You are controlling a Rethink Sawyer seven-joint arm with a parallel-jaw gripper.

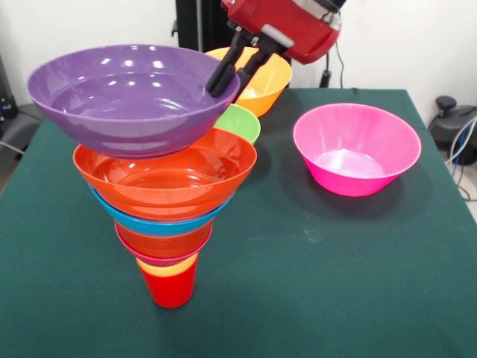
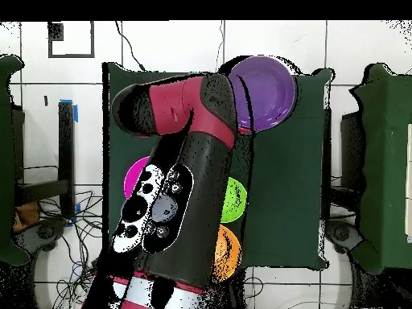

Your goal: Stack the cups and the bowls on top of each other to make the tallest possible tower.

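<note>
Already we had most of the work done: the tower (image 1: 165, 198) stood on the surface (image 1: 313, 268) from a red cup (image 1: 170, 287) up to the orange-red bowl. The fingers (image 1: 229, 73) pinched the purple bowl's (image 1: 127, 97) rim, holding it tilted atop the tower. Beside the tower, pink (image 1: 356, 149), green (image 1: 242, 121) and light orange (image 1: 262, 82) bowls waited unstacked.

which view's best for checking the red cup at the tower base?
Front view: the red cup stands fully visible on the table under the tower. Overhead shows none of it; the purple bowl on top hides it.
</note>
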